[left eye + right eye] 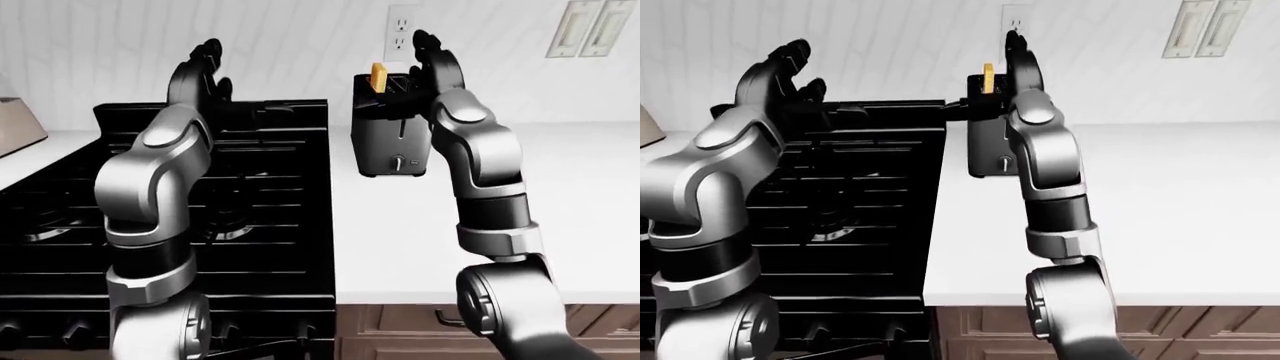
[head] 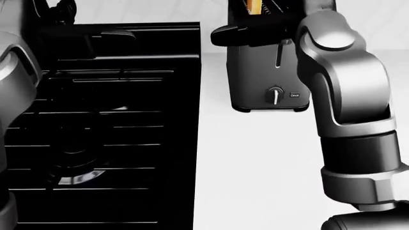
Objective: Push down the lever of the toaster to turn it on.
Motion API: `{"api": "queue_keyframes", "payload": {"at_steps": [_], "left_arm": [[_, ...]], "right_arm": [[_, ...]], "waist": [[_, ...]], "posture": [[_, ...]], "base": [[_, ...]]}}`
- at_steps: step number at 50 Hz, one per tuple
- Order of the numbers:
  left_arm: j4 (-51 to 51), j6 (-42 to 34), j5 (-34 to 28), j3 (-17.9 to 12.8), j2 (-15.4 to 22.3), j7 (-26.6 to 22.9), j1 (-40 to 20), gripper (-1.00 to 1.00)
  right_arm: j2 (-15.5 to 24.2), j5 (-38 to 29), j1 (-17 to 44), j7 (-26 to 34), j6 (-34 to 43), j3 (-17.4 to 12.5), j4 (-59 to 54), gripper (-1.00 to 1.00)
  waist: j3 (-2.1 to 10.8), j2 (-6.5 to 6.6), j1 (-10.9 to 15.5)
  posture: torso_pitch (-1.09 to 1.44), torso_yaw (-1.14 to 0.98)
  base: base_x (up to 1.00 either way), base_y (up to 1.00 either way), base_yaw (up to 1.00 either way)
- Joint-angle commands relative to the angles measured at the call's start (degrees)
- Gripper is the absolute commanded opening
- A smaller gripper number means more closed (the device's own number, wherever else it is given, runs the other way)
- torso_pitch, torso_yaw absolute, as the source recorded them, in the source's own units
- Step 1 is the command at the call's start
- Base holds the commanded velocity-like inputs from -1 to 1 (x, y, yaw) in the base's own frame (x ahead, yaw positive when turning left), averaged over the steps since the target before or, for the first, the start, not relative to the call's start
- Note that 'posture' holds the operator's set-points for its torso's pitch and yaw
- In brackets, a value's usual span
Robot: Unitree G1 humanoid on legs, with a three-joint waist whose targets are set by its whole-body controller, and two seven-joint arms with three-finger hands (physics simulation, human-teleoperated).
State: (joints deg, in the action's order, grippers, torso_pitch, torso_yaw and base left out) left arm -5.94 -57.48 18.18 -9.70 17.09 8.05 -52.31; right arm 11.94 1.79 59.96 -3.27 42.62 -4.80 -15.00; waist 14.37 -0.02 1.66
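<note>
Toaster [image 1: 392, 142] sits on the white surface [image 1: 560, 210], just beside the stove [image 1: 270, 195] — bread slice [image 1: 379, 76] poking out on top. Our right hand [image 1: 432, 58] is raised over the toaster's top, fingers spread, gripping nothing, probably staged to come down on the lever [image 2: 281, 44]. Left hand [image 1: 200, 71] is parked over the stove, fingers loose — out of the way.

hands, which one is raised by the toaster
The right hand: it stands upright at the toaster, next to the yellow toast. The left hand is raised well away, over the black stove.
</note>
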Motion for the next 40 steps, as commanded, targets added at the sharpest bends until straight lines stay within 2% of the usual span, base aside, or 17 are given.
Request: {"api": "queue_keyframes", "payload": {"at_steps": [1,19,40], "left_arm": [[-1.40,1.64,-0.11,-0.52,0.58,-0.02,-2.10,1.00],[-1.91,1.30,-0.14,-0.61,0.53,0.29,-1.84,1.00],[-1.37,1.87,-0.32,-0.46,0.50,0.21,-1.97,1.00]], "right_arm": [[0.64,-0.74,1.87,0.03,-2.04,-0.57,2.11,1.00],[-0.42,-3.23,-6.61,1.20,5.48,-0.14,16.26,1.00],[-1.47,-3.85,-8.34,2.69,6.31,-0.05,17.34,1.00]], "waist": [[1.06,0.03,0.02],[1.46,-0.43,0.25],[1.31,-0.33,-0.35]], "posture": [[-0.37,0.00],[-0.37,0.00],[-0.37,0.00]], "base": [[0.00,0.00,0.00],[0.00,0.00,0.00],[0.00,0.00,0.00]]}}
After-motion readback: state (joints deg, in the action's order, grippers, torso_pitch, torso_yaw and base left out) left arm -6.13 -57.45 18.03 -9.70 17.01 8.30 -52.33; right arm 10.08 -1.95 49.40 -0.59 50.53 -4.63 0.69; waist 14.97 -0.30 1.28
